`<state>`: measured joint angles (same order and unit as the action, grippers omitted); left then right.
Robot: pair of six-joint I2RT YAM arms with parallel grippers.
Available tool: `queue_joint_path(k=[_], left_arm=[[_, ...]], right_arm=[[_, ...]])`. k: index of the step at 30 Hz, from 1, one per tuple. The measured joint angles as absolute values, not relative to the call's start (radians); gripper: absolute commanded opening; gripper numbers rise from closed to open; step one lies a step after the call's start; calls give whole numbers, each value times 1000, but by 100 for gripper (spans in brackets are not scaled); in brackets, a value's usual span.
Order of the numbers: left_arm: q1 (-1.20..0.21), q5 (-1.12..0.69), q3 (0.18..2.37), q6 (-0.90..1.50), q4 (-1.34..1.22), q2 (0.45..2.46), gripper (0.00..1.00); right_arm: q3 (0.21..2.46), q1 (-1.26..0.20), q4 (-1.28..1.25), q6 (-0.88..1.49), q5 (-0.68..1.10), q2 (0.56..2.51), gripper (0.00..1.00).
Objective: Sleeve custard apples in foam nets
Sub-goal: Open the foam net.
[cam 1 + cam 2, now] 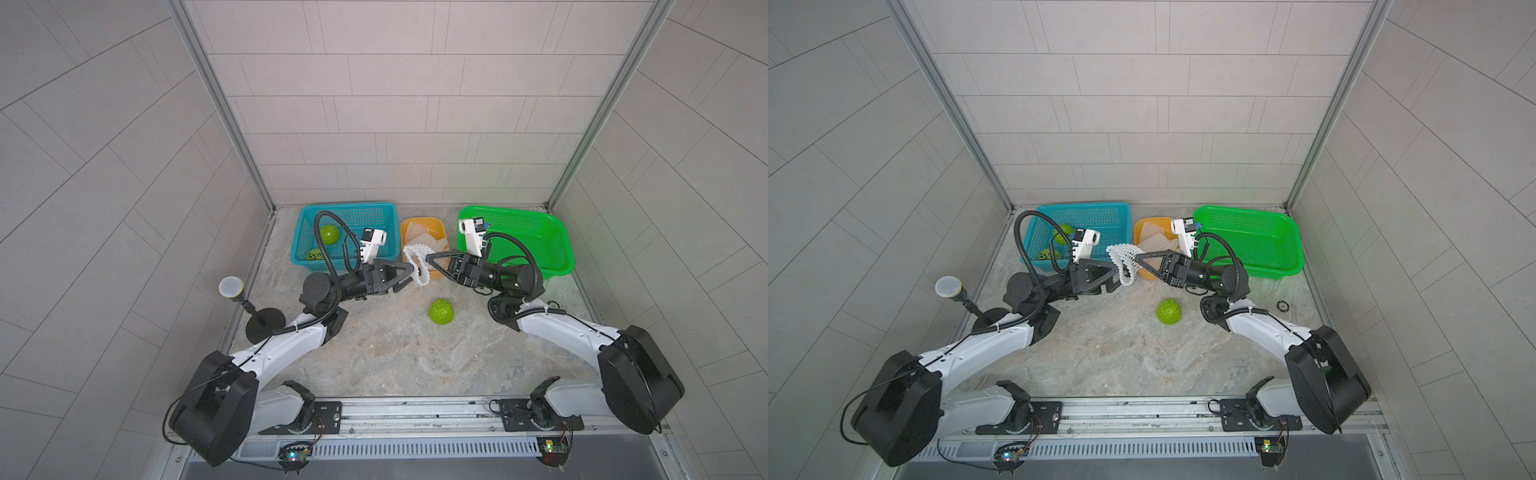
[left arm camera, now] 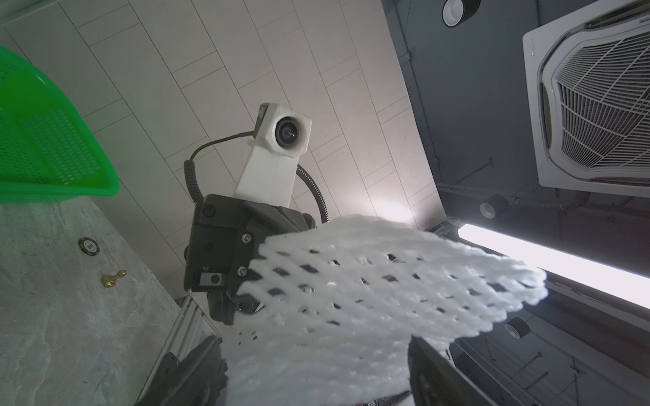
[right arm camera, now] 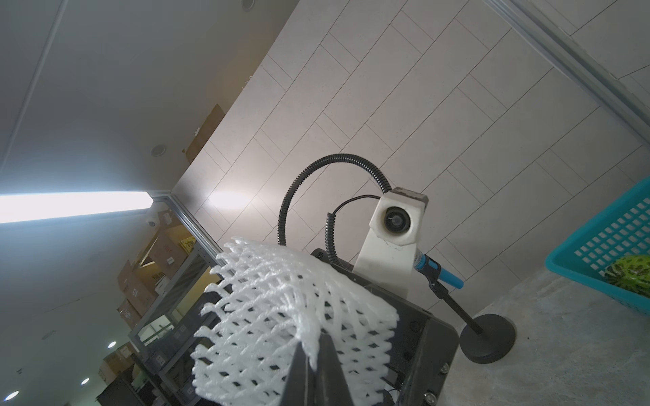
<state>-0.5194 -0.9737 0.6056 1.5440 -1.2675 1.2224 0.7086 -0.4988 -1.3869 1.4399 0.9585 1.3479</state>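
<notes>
A white foam net (image 1: 415,254) (image 1: 1120,254) hangs above the table between the two arms. My right gripper (image 1: 428,258) (image 3: 313,342) is shut on one edge of it. My left gripper (image 1: 411,272) (image 2: 316,369) stands open at the opposite side, and the foam net (image 2: 387,281) spreads across the gap between its jaws. One custard apple (image 1: 441,311) (image 1: 1169,311) lies on the table below and in front of the net. Two more custard apples (image 1: 329,235) (image 1: 314,254) sit in the blue basket (image 1: 345,206). More foam nets (image 1: 422,240) lie in the orange bin (image 1: 436,224).
A green basket (image 1: 540,232) stands at the back right. A microphone on a round-based stand (image 1: 231,287) stands at the table's left edge. A small black ring (image 1: 1283,306) and a brass pawn (image 2: 113,278) lie near the right side.
</notes>
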Motion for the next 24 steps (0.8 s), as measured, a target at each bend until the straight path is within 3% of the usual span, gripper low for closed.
queue_joint_path(k=[4,21,24], left_arm=[[-519,-982,606,1546,-1267,1219,68],[-454,-971,593,1549,-1268,1177,67],[-447,-967,579,1549,-1267,1178,61]], right_arm=[[709,-490,-1385,1440,961,1362,1],[636,-454,-1383,1437,988,1321,1],[616,-454,-1384,1433,999,1298,1]])
